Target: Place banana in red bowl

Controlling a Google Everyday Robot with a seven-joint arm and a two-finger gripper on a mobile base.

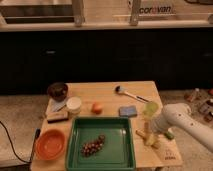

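1. Waiting near the table's (105, 95) right edge, the banana (148, 141) lies just beside the green tray (75, 147) and well apart from the red bowl (50, 144) at the front left. You have the whole carry across the tray ahead of you, since no fruit shows in the bowl.
2. Your gripper (152, 132) sits low at the banana, on the end of the white arm (182, 122). You cannot tell whether it has clamped the fruit or hangs released.

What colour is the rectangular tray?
Green rectangular tray, camera view; gripper at right of wooden table.
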